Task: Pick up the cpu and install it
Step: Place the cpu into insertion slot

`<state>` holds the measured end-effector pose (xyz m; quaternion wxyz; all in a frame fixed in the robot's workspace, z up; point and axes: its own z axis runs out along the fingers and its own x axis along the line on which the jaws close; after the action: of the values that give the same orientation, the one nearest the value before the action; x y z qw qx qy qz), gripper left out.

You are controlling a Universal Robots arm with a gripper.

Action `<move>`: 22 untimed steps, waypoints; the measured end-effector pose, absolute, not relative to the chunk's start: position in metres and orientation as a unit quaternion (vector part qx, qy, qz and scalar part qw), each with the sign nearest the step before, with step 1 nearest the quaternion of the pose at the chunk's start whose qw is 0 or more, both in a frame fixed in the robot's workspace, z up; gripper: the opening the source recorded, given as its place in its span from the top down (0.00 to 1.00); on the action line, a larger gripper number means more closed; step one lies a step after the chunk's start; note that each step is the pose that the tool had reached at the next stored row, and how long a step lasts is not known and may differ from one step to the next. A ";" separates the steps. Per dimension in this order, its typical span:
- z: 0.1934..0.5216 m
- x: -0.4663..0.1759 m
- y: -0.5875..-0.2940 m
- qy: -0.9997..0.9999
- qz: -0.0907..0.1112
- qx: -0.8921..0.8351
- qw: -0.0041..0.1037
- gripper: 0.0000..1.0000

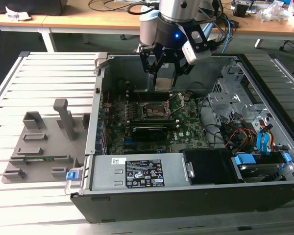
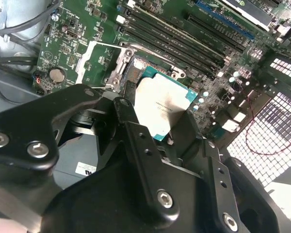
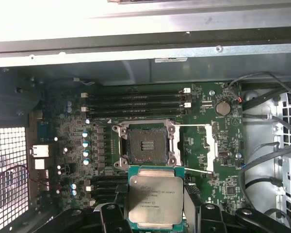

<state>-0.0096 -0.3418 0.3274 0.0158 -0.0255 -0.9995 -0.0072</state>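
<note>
Since the cpu [image 3: 154, 201] is clamped by two opposite edges in the hand [image 1: 165, 69] and hangs clear above the motherboard [image 3: 233, 141], near the open socket [image 3: 146, 144] at the middle of the board, I judge the pick-up done and the install step in hand. Its metal plate faces up toward the wrist and its edges run roughly parallel to the socket frame's; being square, it has no real long axis. Seating it would call for centring it over the socket, keeping it level with corners matched, and a gentle descent inside the computer case [image 1: 196, 203].
</note>
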 end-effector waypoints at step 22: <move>0.327 -0.010 -0.342 -0.996 -0.005 -0.092 0.015 0.46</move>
<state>-0.0095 -0.3418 0.3273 0.0152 -0.0919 -0.9956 -0.0051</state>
